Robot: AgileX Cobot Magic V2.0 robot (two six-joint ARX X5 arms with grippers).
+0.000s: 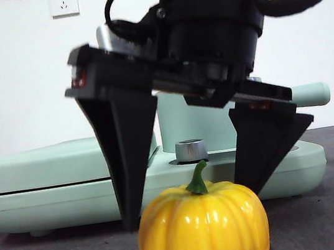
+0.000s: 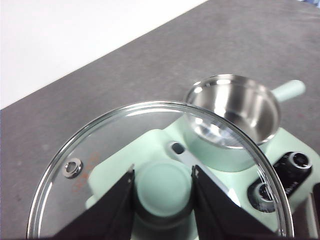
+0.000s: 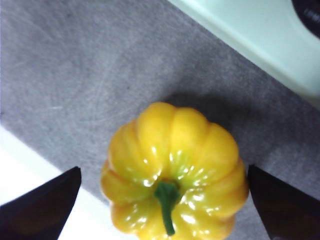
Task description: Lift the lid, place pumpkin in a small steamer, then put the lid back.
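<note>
Inside, small steamer (image 2: 235,107) holds nothing visible.

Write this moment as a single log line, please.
left gripper: shut on lid, lifted | small steamer: open | right gripper: open, straddling pumpkin | pumpkin: on table

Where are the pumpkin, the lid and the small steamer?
pumpkin (image 1: 202,228): front view, on its ribbed yellow body.
lid (image 2: 100,145): left wrist view, on the clear glass left of the knob.
small steamer (image 2: 235,107): left wrist view, on its shiny steel inside.
</note>
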